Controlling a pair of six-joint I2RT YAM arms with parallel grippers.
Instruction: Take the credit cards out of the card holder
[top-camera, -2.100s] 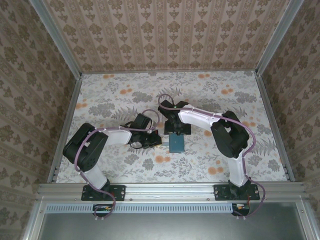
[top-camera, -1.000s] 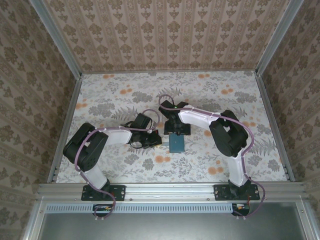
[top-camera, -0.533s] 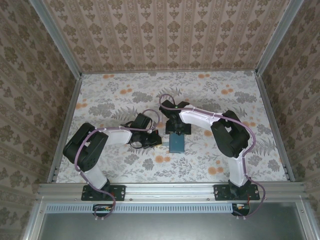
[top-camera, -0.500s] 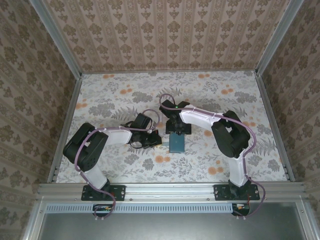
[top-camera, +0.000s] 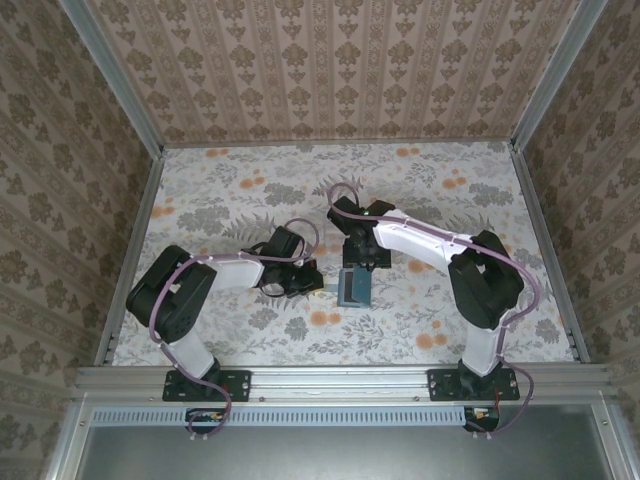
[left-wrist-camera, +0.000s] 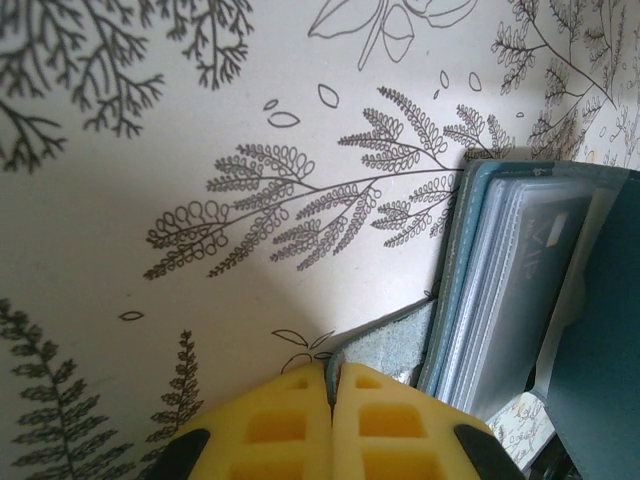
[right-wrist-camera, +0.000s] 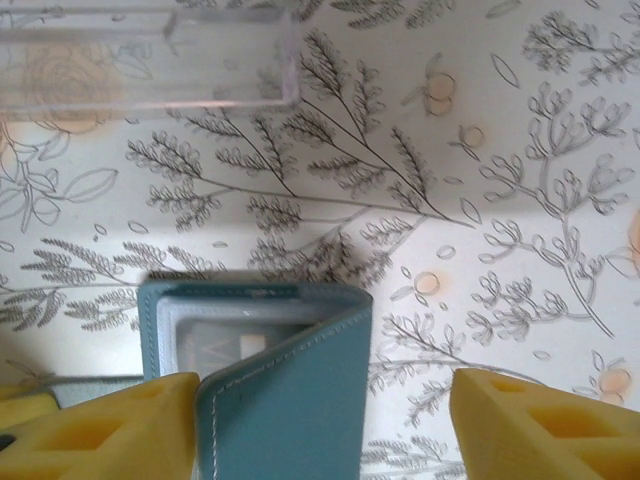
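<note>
Card holder, rectangular, teal, stitch-edged, clear plastic sleeves inside

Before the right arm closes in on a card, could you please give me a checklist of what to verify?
1. Left gripper shut on the card holder flap: ok, it appears.
2. Right gripper open, astride the raised cover: ok.
3. Holder open, credit cards exposed: ok.
4. Any card out of its slot: not ok, none out yet.
5. Right fingers aimed at a card rather than the cover: not ok.
6. Clear box apart from the holder: ok.
</note>
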